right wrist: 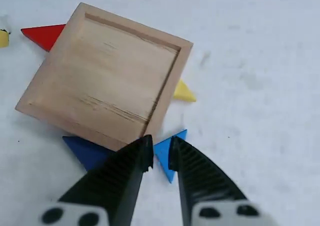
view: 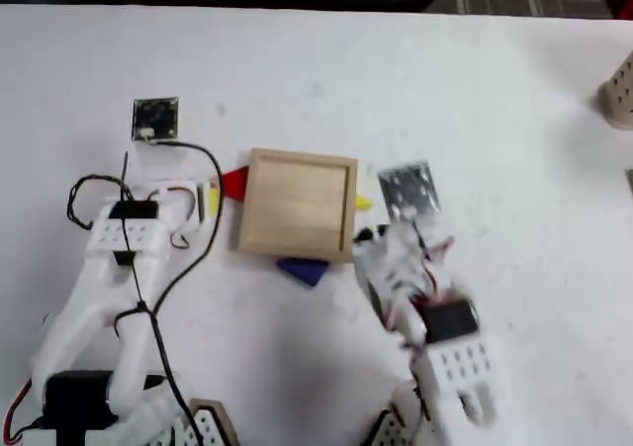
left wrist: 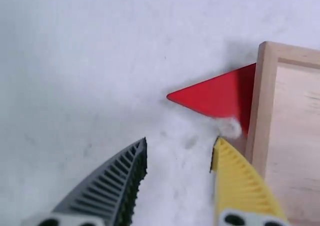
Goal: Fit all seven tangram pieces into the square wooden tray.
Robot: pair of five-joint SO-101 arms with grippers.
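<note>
The right pincer [right wrist: 161,146], tips a little apart, sits over the light-blue wooden triangle [right wrist: 165,161]. It looks light and stiff; pinch its edges.

The left hand [left wrist: 181,145] hangs low over the white bench [left wrist: 75,60], its grey finger [left wrist: 115,181] and yellow finger [left wrist: 240,186] spread apart with bare bench between them. Just beyond the fingertips lies a red triangle [left wrist: 220,95], its wide end against the outer wall of the wooden tray [left wrist: 260,100]. The yellow finger's tip sits just beside that wall.
</note>
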